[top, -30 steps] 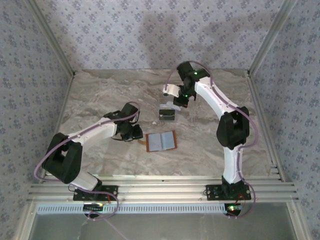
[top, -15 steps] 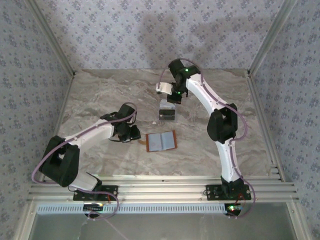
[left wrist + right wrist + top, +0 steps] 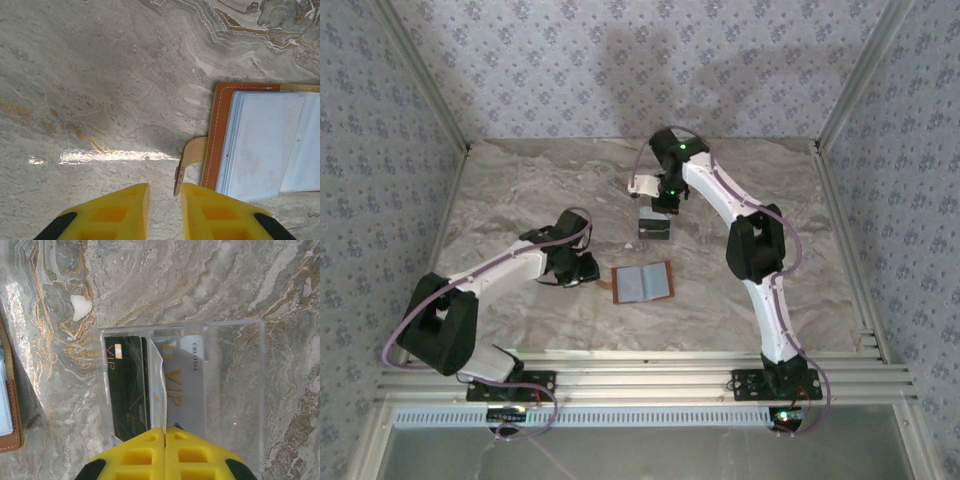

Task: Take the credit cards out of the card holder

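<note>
The card holder [image 3: 642, 283] lies open on the table, orange-brown rim and pale grey-blue inner face [image 3: 265, 145] up. Its strap [image 3: 192, 155] curls toward my left gripper [image 3: 165, 210], which stands open just left of the holder [image 3: 582, 268]; the strap's snap sits by the right fingertip, ungripped. My right gripper [image 3: 165, 432] is shut on a whitish credit card [image 3: 159, 385], held on edge over the clear plastic tray [image 3: 235, 370]. A dark card [image 3: 125, 390] and a grey card [image 3: 187, 385] lie flat in the tray. The right gripper [image 3: 665, 200] hangs above the tray [image 3: 654, 226].
The marble table [image 3: 520, 190] is walled by patterned panels on three sides. An aluminium rail [image 3: 640, 375] runs along the near edge. The holder's edge [image 3: 7, 410] lies left of the tray in the right wrist view.
My right arm has swung left and lowered the whitish card over the tray. The left gripper has shifted only slightly beside the holder.
</note>
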